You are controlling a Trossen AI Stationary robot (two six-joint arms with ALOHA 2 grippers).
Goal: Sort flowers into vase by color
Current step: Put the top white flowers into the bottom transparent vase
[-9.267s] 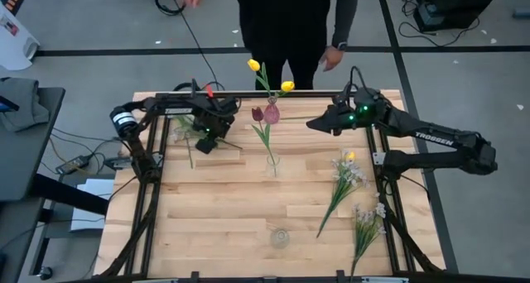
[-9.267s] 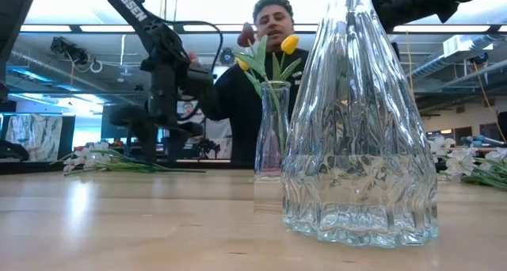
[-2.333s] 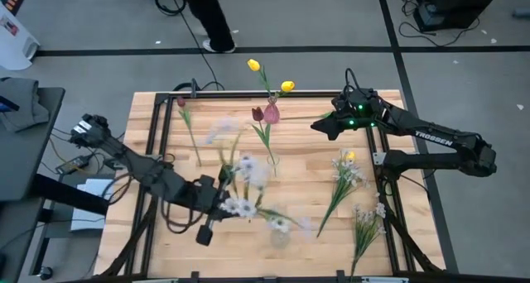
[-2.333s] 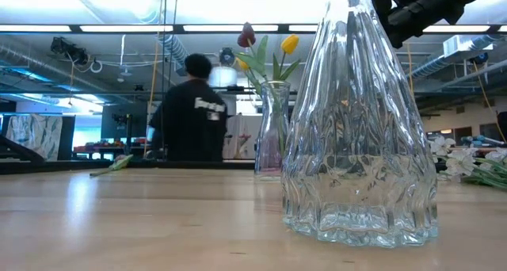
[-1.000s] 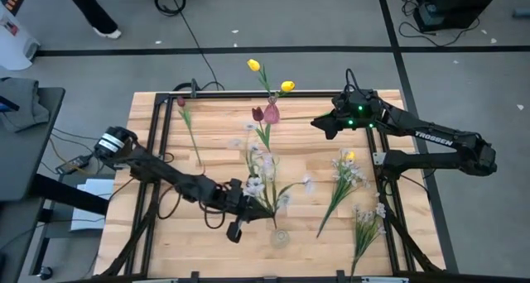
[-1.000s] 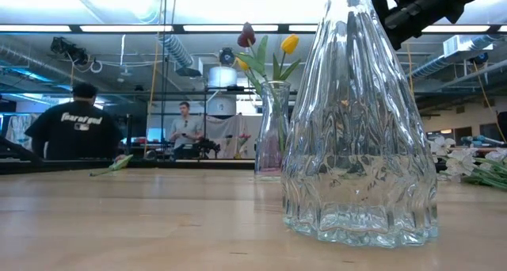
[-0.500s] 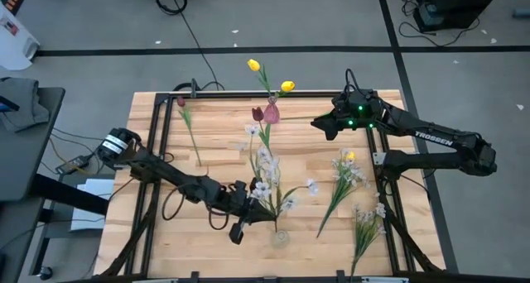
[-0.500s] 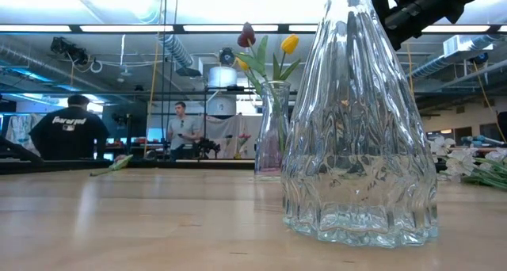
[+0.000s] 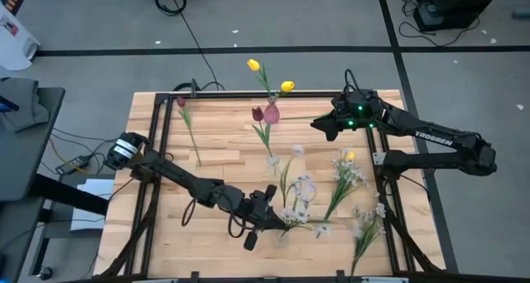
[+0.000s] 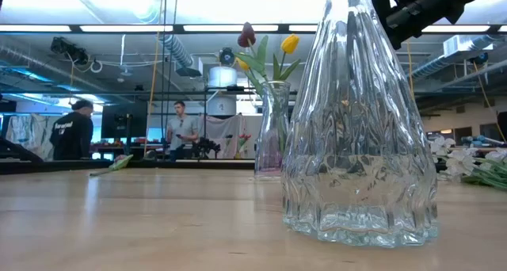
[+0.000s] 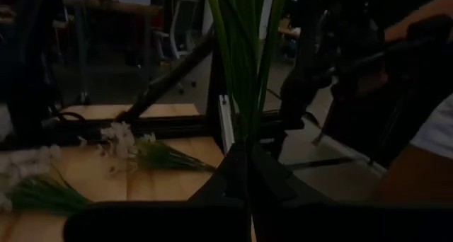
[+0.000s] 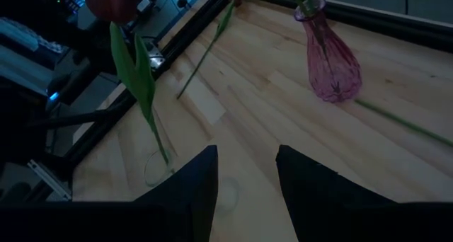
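Note:
My left gripper [image 9: 277, 223] is shut on a spray of small white flowers [image 9: 300, 202], held high over the table's near middle. The spray is above and to the right of the wide clear vase [image 10: 360, 144] that fills the low view. Two yellow tulips [image 9: 286, 86] stand in a pink vase [image 9: 272, 113]. A maroon tulip [image 9: 257, 114] stands in a slim clear vase [image 9: 272, 160], and another [image 9: 189, 130] lies on the table at the far left. My right gripper [image 9: 319, 124] hangs open over the far right, touching nothing. My left gripper pinches the spray's bundle of green stems [image 11: 244, 129] between its two fingers. The fingers lie level, coming from the table's left, across the stems. The stems rise out of the fingers [image 11: 265, 175], and the blossoms [image 9: 306, 185] fan out toward the table's right, clear of the table.
Two more white sprays [image 9: 344, 179] [image 9: 364, 225] lie along the table's right side. The black frame rails [image 9: 157, 151] run along the left and right edges. Bare wood lies at the near left. People [image 10: 71, 128] stand in the room far behind.
My left gripper has carried the white spray nearer and slightly to the right. The blossoms have swung with it, from the table's far left to the right of the middle. My right gripper has turned and dipped a little.

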